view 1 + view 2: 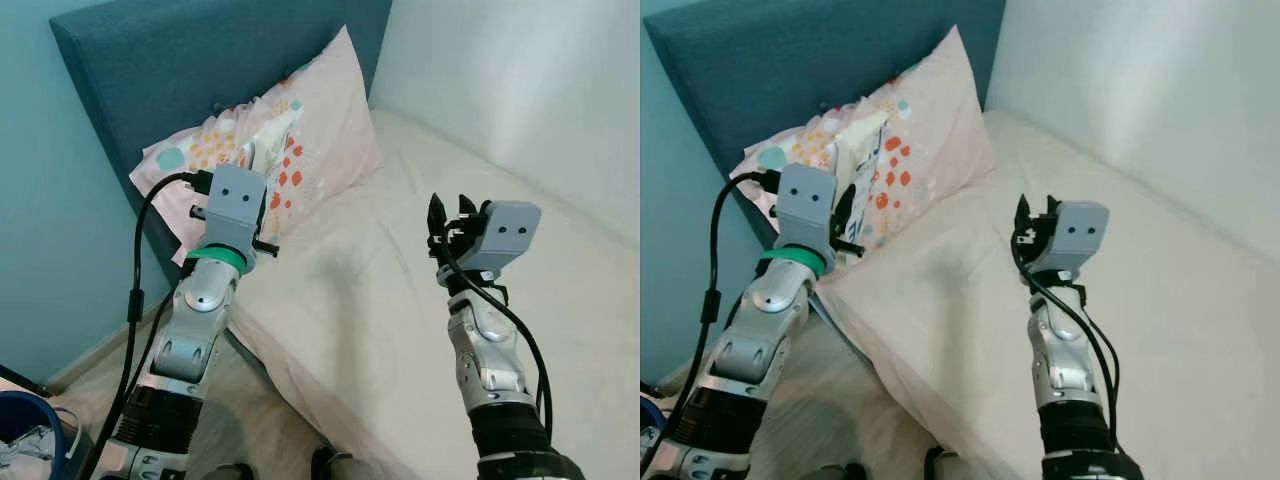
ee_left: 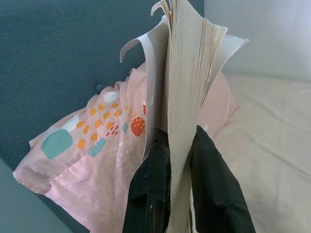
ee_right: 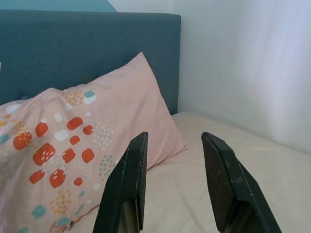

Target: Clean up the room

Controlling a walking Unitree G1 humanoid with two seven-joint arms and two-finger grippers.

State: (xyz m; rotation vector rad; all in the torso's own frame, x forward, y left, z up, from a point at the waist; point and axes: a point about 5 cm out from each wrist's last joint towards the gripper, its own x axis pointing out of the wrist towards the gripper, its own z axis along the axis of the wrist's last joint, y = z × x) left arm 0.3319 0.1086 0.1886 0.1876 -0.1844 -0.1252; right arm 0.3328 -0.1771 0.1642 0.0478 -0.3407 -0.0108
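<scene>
At nine o'clock of the scene my left gripper (image 2: 177,155) is raised in front of the pink patterned pillow (image 1: 300,150), its two fingers (image 2: 150,184) clamped on the bottom edge of a paperback book (image 2: 187,68) that stands upright with its pages fanning. The pillow leans on the teal headboard (image 1: 180,70) at eleven o'clock. Toward three o'clock my right gripper (image 3: 175,179) hovers over the cream bed sheet (image 1: 400,230), fingers spread apart and holding nothing
</scene>
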